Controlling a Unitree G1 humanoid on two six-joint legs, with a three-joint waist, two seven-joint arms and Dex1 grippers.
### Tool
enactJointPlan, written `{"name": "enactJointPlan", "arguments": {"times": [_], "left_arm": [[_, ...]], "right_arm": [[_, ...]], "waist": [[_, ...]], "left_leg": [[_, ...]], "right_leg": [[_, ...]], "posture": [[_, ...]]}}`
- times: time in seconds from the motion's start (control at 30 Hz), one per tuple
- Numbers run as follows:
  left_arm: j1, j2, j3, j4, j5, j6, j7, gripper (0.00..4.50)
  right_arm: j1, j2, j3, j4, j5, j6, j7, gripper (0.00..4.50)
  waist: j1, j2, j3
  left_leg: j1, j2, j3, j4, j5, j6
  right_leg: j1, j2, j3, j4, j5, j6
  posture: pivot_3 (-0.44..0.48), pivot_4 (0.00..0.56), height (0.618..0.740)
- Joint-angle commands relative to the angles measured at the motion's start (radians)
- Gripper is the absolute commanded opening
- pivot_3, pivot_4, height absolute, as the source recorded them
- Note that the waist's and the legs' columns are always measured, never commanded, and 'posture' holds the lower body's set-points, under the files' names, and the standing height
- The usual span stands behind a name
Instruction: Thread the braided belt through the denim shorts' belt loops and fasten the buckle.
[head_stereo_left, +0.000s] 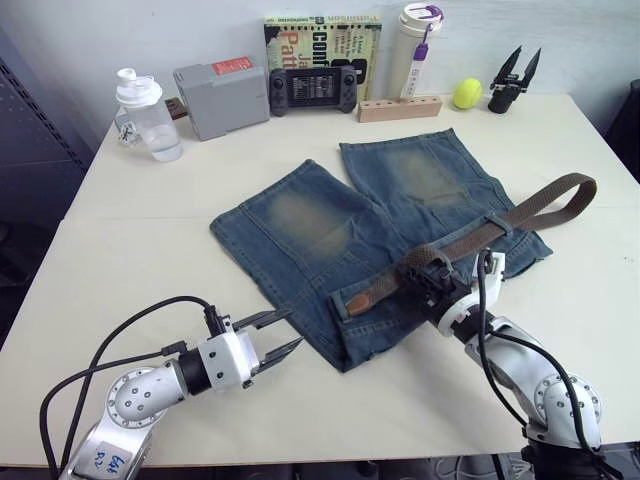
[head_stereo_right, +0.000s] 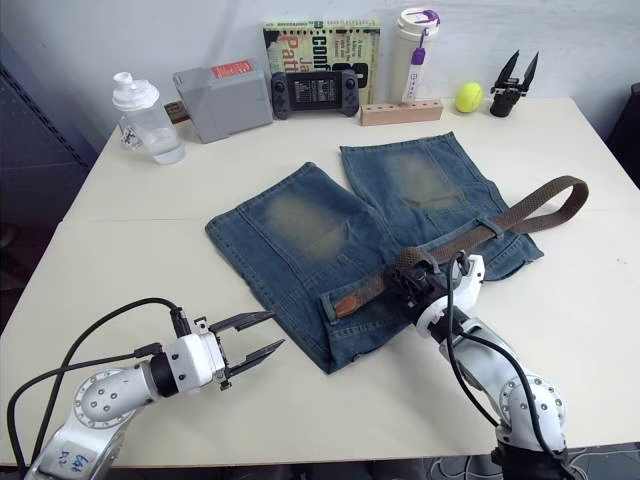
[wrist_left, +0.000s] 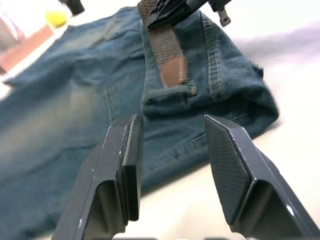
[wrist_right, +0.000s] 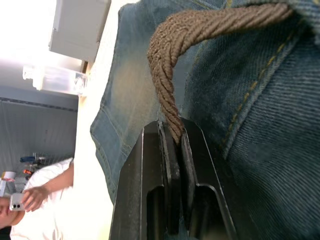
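Faded blue denim shorts (head_stereo_left: 380, 235) are lying flat on a cream table (head_stereo_left: 150, 250), legs pointing toward the far edge and waistband toward the robot. A dark-brown braided belt (head_stereo_left: 520, 215) is lying along the waistband: its long free part is curving out past the shorts on the right side, passing under one belt loop (head_stereo_left: 497, 226), and its tan leather end (head_stereo_left: 357, 301) is resting on the denim near the left end of the waistband. The buckle cannot be made out.

The right gripper (wrist_right: 175, 150) is pinching the belt between its closed fingers, and the strap is arching up out of them in a tight bend over the denim. The left gripper (head_stereo_left: 272, 335) is hovering just above the table beside the near left corner of the shorts, its two black fingers (wrist_left: 122, 165) spread apart with nothing between them.

Along the far edge of the table are sitting a clear shaker bottle (head_stereo_left: 145, 115), a grey box (head_stereo_left: 220, 97), a handheld game console (head_stereo_left: 312, 90), a book (head_stereo_left: 320, 40), a white tumbler (head_stereo_left: 418, 45), a wooden block (head_stereo_left: 400, 108), a yellow ball (head_stereo_left: 467, 93) and a spare black gripper (head_stereo_left: 513, 82). A person's hand (wrist_right: 32, 197) is holding a phone beyond the table.
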Motion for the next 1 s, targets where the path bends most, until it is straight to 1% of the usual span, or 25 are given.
{"name": "enactJointPlan", "arguments": {"times": [0.03,0.2,0.3,0.33,0.47,0.6,0.7,0.77,0.87,0.93,1.0], "left_arm": [[0.001,-0.008,0.022,-0.034,-0.063,0.05,-0.013,2.2],[-0.001,-0.007,0.015,-0.043,-0.127,0.114,-0.05,2.2],[-0.007,-0.01,0.014,-0.046,-0.162,0.158,-0.063,2.2],[-0.011,-0.012,0.015,-0.044,-0.166,0.166,-0.066,2.2],[-0.026,-0.016,0.021,-0.04,-0.164,0.178,-0.07,2.2],[-0.054,-0.022,0.013,-0.028,-0.144,0.172,-0.075,2.2],[-0.085,-0.007,-0.022,-0.003,-0.062,0.1,-0.097,2.2],[-0.098,0.006,-0.043,0.029,0.018,0.013,-0.109,2.2],[-0.135,0.034,-0.073,0.126,0.193,-0.212,-0.092,2.2],[-0.166,0.038,-0.088,0.19,0.27,-0.323,-0.068,2.2],[-0.188,0.047,-0.109,0.245,0.326,-0.39,-0.064,2.2]], "right_arm": [[-0.012,0.019,0.019,-0.063,-0.064,-0.016,0.02,0.0],[-0.025,0.05,0.04,-0.077,-0.128,-0.023,0.029,0.0],[-0.03,0.055,0.074,-0.088,-0.206,-0.013,0.053,0.0],[-0.031,0.044,0.093,-0.091,-0.254,-0.007,0.071,0.0],[-0.023,0.03,0.135,-0.103,-0.341,0.02,0.119,0.0],[-0.017,0.045,0.178,-0.116,-0.366,0.053,0.134,0.0],[-0.022,0.062,0.215,-0.111,-0.379,0.085,0.137,0.0],[-0.026,0.072,0.222,-0.101,-0.363,0.109,0.132,0.0],[-0.037,0.088,0.237,-0.088,-0.356,0.14,0.121,0.0],[-0.04,0.101,0.236,-0.08,-0.349,0.155,0.11,0.0],[-0.041,0.113,0.228,-0.072,-0.348,0.163,0.104,0.0]], "waist": [[-0.001,0.0,0.0],[-0.003,0.0,0.0],[-0.002,0.0,0.0],[-0.003,0.0,0.0],[-0.003,0.0,0.0],[-0.003,0.0,0.0],[-0.004,0.0,0.0],[-0.004,0.0,0.0],[-0.004,0.001,0.0],[-0.005,0.001,0.0],[-0.005,0.001,-0.001]], "left_leg": [[0.0,0.0,0.0,0.0,0.0,0.0],[0.0,-0.002,0.0,0.0,0.0,0.0],[0.0,-0.002,0.0,0.0,0.0,0.0],[0.0,-0.002,0.001,0.0,0.0,0.0],[0.0,-0.003,0.001,0.0,0.0,0.0],[0.0,-0.003,0.001,0.0,0.0,0.0],[0.0,-0.003,0.001,-0.001,0.0,-0.001],[0.0,-0.003,0.003,-0.001,0.0,-0.001],[0.0,-0.003,0.005,-0.001,0.0,-0.001],[0.0,-0.002,0.006,-0.001,0.0,-0.001],[0.0,-0.002,0.006,-0.002,0.0,-0.002]], "right_leg": [[0.0,0.0,0.0,0.0,0.0,0.0],[-0.001,0.001,0.001,0.0,0.0,0.0],[-0.001,0.001,0.0,0.0,0.0,0.0],[-0.001,0.001,0.0,0.0,0.0,0.0],[-0.001,0.001,0.001,0.0,0.0,-0.001],[-0.001,0.002,0.0,0.0,0.0,-0.001],[-0.001,0.002,0.0,0.0,0.0,-0.001],[-0.001,0.002,0.0,0.0,0.0,-0.001],[-0.001,0.003,0.0,0.0,-0.001,-0.001],[-0.001,0.003,0.0,0.0,-0.001,-0.002],[-0.002,0.004,0.0,0.0,-0.001,-0.002]], "posture": [[0.0,0.15,0.722],[0.0,0.15,0.722],[0.0,0.15,0.722],[0.0,0.15,0.722],[0.0,0.15,0.722],[0.0,0.15,0.722],[0.0,0.15,0.722],[0.0,0.15,0.722],[0.0,0.15,0.722],[0.0,0.15,0.722],[0.0,0.15,0.722]]}}
